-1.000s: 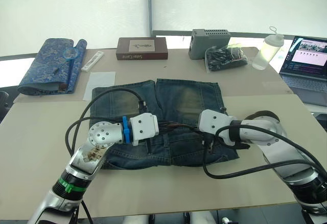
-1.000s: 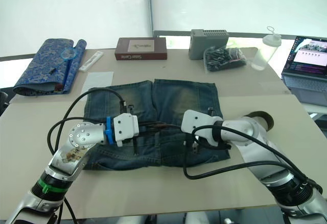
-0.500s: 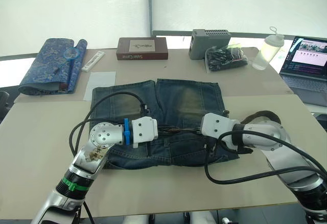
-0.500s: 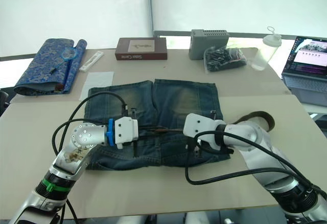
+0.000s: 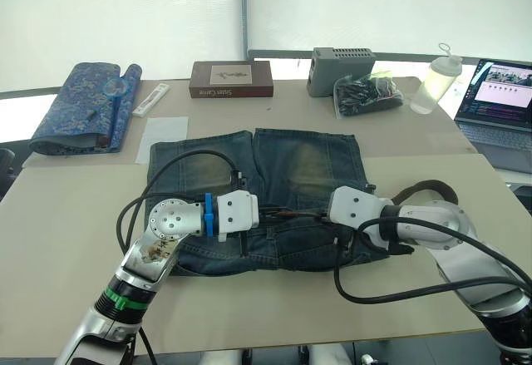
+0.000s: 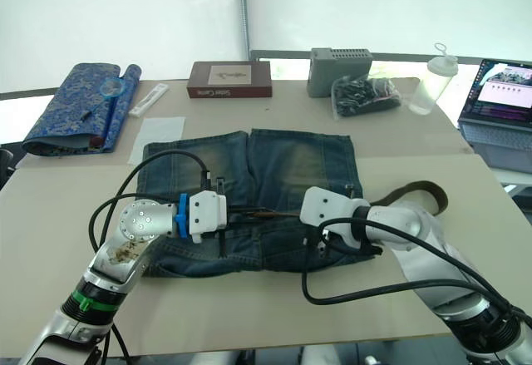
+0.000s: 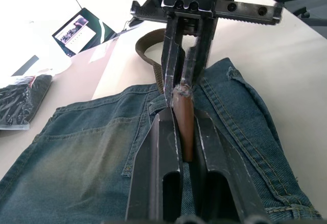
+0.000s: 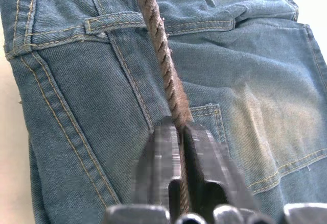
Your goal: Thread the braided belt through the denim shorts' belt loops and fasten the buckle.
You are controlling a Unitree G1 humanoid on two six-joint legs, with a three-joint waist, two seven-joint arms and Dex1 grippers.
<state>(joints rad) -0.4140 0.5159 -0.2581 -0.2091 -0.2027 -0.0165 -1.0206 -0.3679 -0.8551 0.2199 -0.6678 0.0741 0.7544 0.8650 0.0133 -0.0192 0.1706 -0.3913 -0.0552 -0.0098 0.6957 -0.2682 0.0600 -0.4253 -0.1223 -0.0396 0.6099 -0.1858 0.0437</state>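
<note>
A pale beige desk (image 5: 66,215) is seen under a wall of bright white blinds, so the whole scene is pretty evenly lit. Along the far edge a few things are lined up: a folded blue patterned cloth (image 5: 83,106) at the far left, a brown box (image 5: 230,79), a grey box (image 5: 341,69), a bag of black bits (image 5: 367,95) and a clear bottle (image 5: 435,80), with a laptop (image 5: 499,107) parked at the right edge. A white sheet of paper (image 5: 161,138) is laid just beside the shorts' far left corner. Plenty of bare desk is left open to the left, and a strip along the near edge too. The denim shorts (image 5: 299,161) are spread flat mid-desk, waistband toward the near side. The braided belt (image 8: 161,63) is stretched across the waistband between the two grippers, and its loose end is curled onto the desk past the shorts' right side. The left gripper (image 7: 184,132) is pressed together on the belt, as the left wrist view shows. The right gripper (image 8: 179,132) is likewise pinched on the braid, facing the left one close by. A belt loop (image 8: 115,22) is crossed by the braid in the right wrist view; whether the braid runs under or over it can't really be told.
</note>
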